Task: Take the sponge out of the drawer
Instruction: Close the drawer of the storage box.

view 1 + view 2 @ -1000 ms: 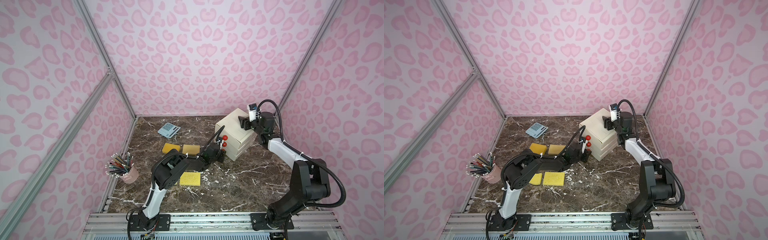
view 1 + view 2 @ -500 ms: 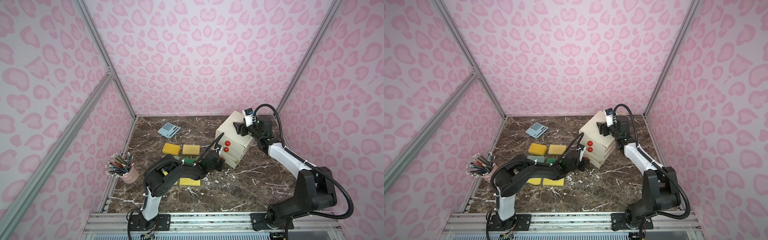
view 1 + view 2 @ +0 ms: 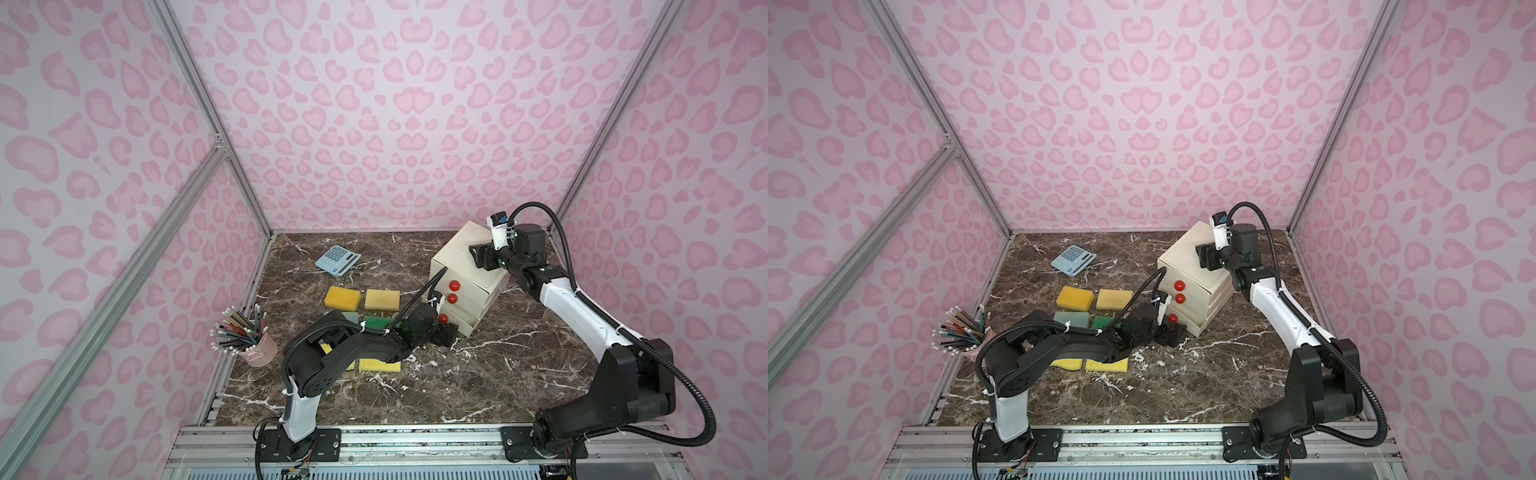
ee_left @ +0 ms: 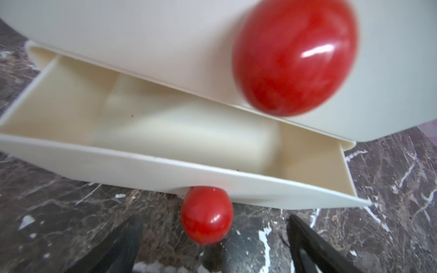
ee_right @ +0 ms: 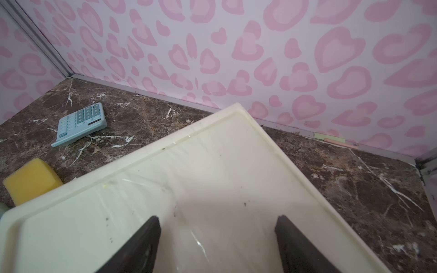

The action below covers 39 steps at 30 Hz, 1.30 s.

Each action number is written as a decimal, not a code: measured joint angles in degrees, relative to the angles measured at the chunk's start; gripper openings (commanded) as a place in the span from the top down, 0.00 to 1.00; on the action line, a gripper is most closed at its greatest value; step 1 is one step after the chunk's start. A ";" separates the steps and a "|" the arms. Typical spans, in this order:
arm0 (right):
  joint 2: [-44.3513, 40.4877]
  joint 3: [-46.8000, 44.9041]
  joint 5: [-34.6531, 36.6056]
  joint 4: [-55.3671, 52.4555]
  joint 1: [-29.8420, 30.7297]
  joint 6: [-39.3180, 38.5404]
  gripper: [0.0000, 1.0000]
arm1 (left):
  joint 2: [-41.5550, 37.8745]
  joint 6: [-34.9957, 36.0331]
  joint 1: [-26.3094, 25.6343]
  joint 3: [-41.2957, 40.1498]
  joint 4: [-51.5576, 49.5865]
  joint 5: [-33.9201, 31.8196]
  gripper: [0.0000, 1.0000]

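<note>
A cream cabinet (image 3: 465, 266) (image 3: 1187, 259) with three red-knobbed drawers stands at the back right. Its bottom drawer (image 4: 165, 172) is pulled partly out. Nothing lies in the open part, seen in the left wrist view. My left gripper (image 3: 446, 334) (image 3: 1171, 334) (image 4: 216, 238) is open low in front of that drawer. Its fingers stand on either side of the bottom red knob (image 4: 207, 215), apart from it. My right gripper (image 3: 478, 257) (image 3: 1204, 257) (image 5: 217, 224) is open over the cabinet top (image 5: 212, 165), holding nothing.
Yellow sponges (image 3: 342, 298) (image 3: 382, 299), green ones (image 3: 378, 322) and a flat yellow one (image 3: 379, 365) lie on the marble left of the cabinet, partly under my left arm. A blue calculator (image 3: 336, 260) lies further back. A pink pencil cup (image 3: 257, 351) stands at the left edge.
My left gripper drew the bottom drawer out by its knob, then opened and let the knob go. The right gripper shifted across the cabinet top and spread a little wider.
</note>
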 measured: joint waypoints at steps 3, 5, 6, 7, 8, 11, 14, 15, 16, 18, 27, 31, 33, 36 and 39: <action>-0.42 1.64 1.53 -3.06 -0.07 0.37 0.19 | -2.01 0.37 -0.02 -0.98 -0.17 -0.17 0.02; -0.63 2.75 3.04 -3.85 -0.22 0.61 0.17 | -3.37 0.35 -0.02 -1.55 -0.76 -0.90 0.02; -0.72 3.08 3.67 -3.85 -0.31 0.83 0.17 | -3.82 0.35 -0.02 -1.90 -0.76 -1.20 0.02; -0.76 3.39 4.48 -3.78 -0.57 1.05 0.16 | -4.07 0.35 -0.02 -2.32 -0.79 -1.49 0.02; -0.72 3.78 5.05 -3.80 -0.96 1.22 0.15 | -4.00 0.35 -0.02 -2.47 -1.16 -1.60 0.02; 0.57 6.58 6.16 -3.93 -2.54 1.60 0.13 | -2.73 0.31 -0.02 -2.21 -2.47 -1.79 0.02; 3.80 12.09 7.28 -4.13 -4.37 1.99 0.13 | -1.31 0.33 -0.02 -0.66 -3.26 -1.90 0.02; 4.98 13.81 7.61 -3.96 -4.70 2.01 0.13 | -0.87 0.35 0.04 0.07 -3.23 -1.90 0.02; 6.60 15.80 7.87 -3.89 -5.09 2.01 0.13 | -0.39 0.37 0.09 0.85 -3.15 -1.90 0.02; 9.29 18.32 8.59 -3.87 -5.25 1.99 0.13 | 0.68 0.59 0.15 2.40 -3.13 -1.92 0.02; 21.55 28.00 1.49 -10.01 -5.62 -0.48 0.19 | 6.58 1.42 0.74 7.39 -0.94 -2.05 0.02; 22.23 27.87 -2.45 -9.01 -5.60 -1.75 0.20 | 6.99 1.44 0.96 7.78 0.11 -2.86 0.02; 22.21 27.41 -5.16 -9.64 -5.40 -2.58 0.20 | 7.43 1.44 1.09 8.17 0.68 -3.19 0.02; 22.21 27.12 -6.62 -9.55 -4.98 -3.98 0.20 | 8.52 1.44 1.22 9.29 1.29 -3.30 0.02; 22.14 26.67 -8.52 -9.66 -4.26 -5.86 0.21 | 8.57 1.42 1.22 9.11 2.05 -3.32 0.02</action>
